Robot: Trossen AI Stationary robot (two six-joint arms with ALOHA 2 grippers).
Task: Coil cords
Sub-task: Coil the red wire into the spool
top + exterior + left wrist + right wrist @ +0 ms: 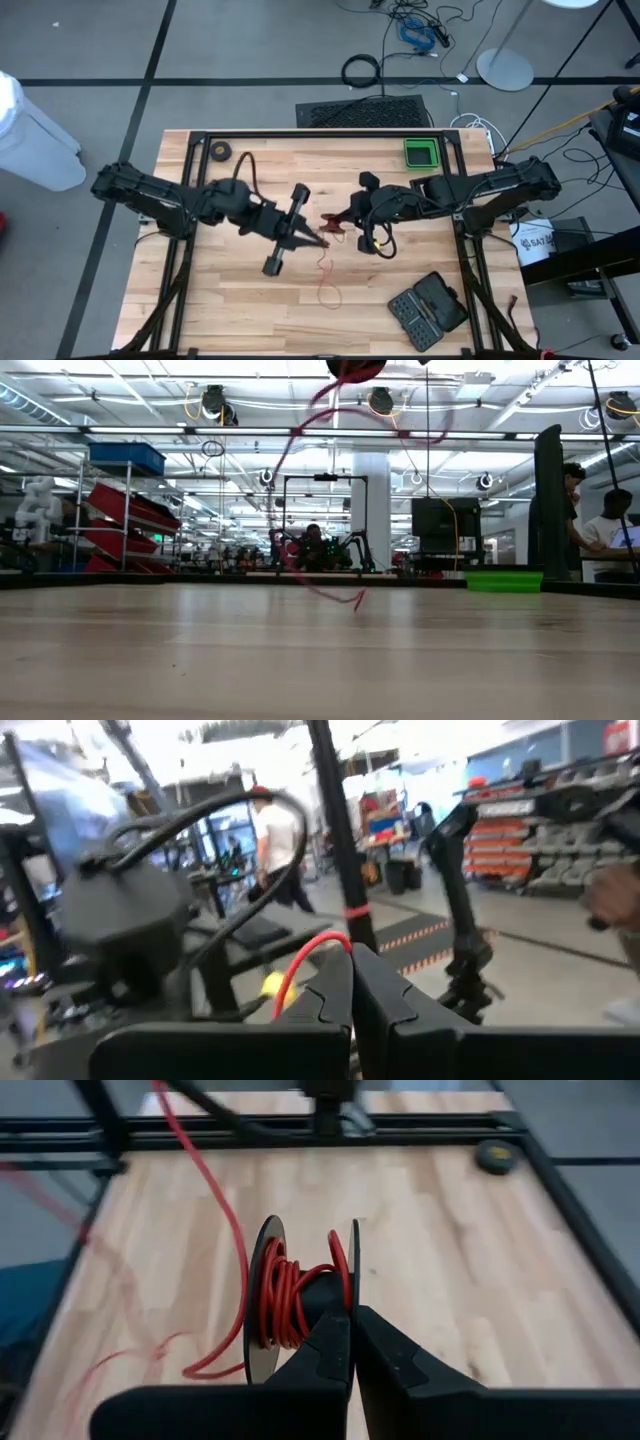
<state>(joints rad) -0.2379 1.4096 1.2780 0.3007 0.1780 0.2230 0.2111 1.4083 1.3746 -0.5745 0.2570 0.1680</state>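
Observation:
A thin red cord (pixel 326 282) trails from a small black reel (pixel 300 1295) held above the table's middle; its loose end hangs in a loop over the wood. In the low view the reel (pixel 355 368) shows at the top edge, and the cord (pixel 300 460) hangs from it in slack curves. My right gripper (pixel 337 222) is shut on the reel, which has several red turns wound on its hub. Just left of it, my left gripper (pixel 321 241) is shut on the cord. My left gripper pinches the red cord (pixel 331 939) between its two fingertips (pixel 335 982). The cord comes out of the fingers in a slack arc and drops away; the gripper points about level, toward the table's right. My right gripper pinches the rim of one reel flange (pixel 354 1275) between its fingertips (pixel 335 1342), slanting down from the table's right. The reel is lifted clear of the table, its axle lying across the fingers.
A black tool case (pixel 428 308) lies at the near right, a green bin (pixel 421 152) at the far right and a small black roll (pixel 221 152) at the far left. A thick black cable ring (pixel 361 70) lies on the floor beyond. People (pixel 600 530) stand behind the table.

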